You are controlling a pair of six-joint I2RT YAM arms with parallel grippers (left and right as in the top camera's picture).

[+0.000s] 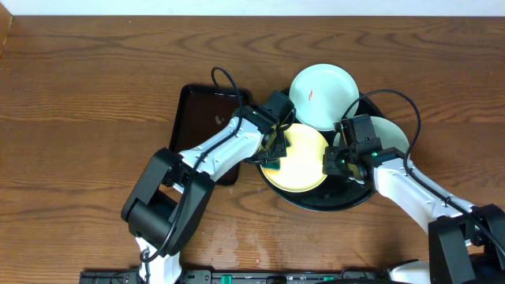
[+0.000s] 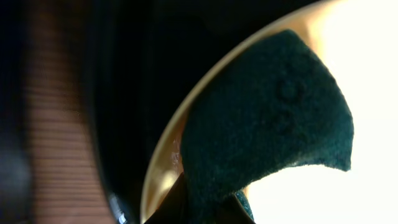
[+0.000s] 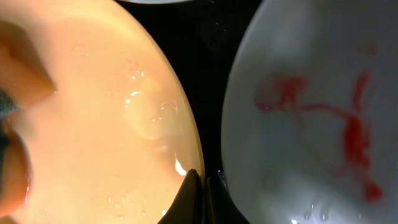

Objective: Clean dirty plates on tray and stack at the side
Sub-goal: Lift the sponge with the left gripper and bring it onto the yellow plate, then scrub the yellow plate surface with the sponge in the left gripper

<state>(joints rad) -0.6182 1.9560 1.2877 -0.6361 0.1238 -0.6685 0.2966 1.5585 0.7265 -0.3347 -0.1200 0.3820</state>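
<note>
The pale yellow plate point(image 1: 304, 158) lies wet in the round black tray point(image 1: 347, 201). My left gripper point(image 1: 272, 155) is shut on a teal sponge point(image 2: 267, 124) that presses on the plate's left edge point(image 2: 163, 163). My right gripper point(image 1: 334, 162) is shut on the yellow plate's right rim point(image 3: 186, 149). A white plate point(image 1: 323, 95) with a red smear rests on the tray's far rim. A pale mint plate point(image 3: 311, 124) with red smears lies right of the yellow one, partly under my right arm point(image 1: 392, 134).
A rectangular dark tray point(image 1: 201, 118) stands left of the round tray, partly under my left arm. Bare wooden table point(image 1: 87, 102) lies to the left and in front. Cables loop above both wrists.
</note>
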